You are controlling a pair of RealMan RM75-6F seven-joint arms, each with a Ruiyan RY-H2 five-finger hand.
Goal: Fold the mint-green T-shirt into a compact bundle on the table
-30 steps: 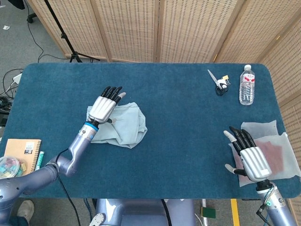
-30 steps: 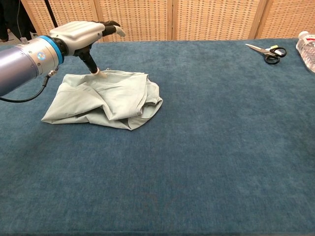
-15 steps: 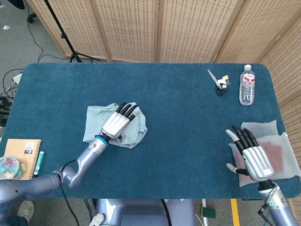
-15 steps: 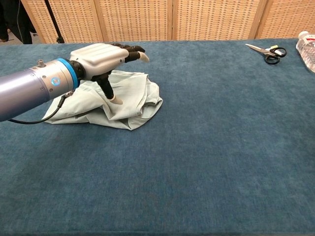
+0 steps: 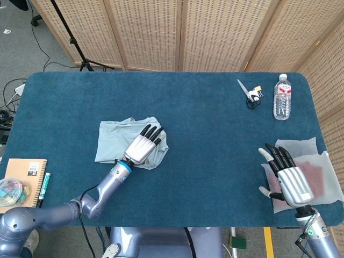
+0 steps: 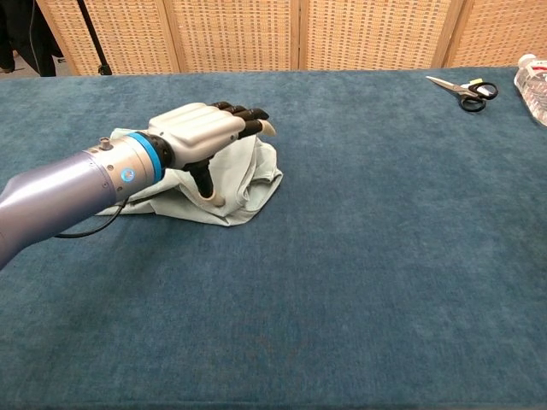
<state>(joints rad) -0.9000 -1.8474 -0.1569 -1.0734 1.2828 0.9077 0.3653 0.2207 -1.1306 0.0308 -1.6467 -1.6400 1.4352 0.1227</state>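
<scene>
A: Where is the T-shirt (image 5: 119, 141) lying?

B: Left of centre in the head view, on the blue table (image 5: 204, 123). It is a crumpled, partly folded heap. In the chest view the same shirt (image 6: 256, 171) sits in the upper left part of the frame, partly hidden behind the arm.

A: And the left hand (image 5: 143, 147)?

B: It lies palm down over the right end of the shirt, with the dark fingers (image 5: 156, 133) stretched forward and slightly apart. In the chest view the left hand (image 6: 201, 133) hovers low over the cloth and its thumb (image 6: 205, 181) points down onto the fabric. Nothing is pinched or gripped; the fingers are released.

A: The right hand (image 5: 285, 174)?

B: Lower right of the head view, well apart from the shirt. Its fingers are spread and it holds nothing. It sits over the edge of a pale translucent sheet (image 5: 314, 161) with a reddish patch on it. The chest view does not show this hand.

A: Anything else on the table?

B: Scissors (image 5: 250, 93) and a water bottle (image 5: 282, 97) in the upper right of the head view, just beside each other. The chest view shows the scissors (image 6: 466, 90) at its upper right, with the bottle (image 6: 532, 85) cut off by the right edge. A notebook (image 5: 26, 177) shows at the lower left of the head view.
</scene>
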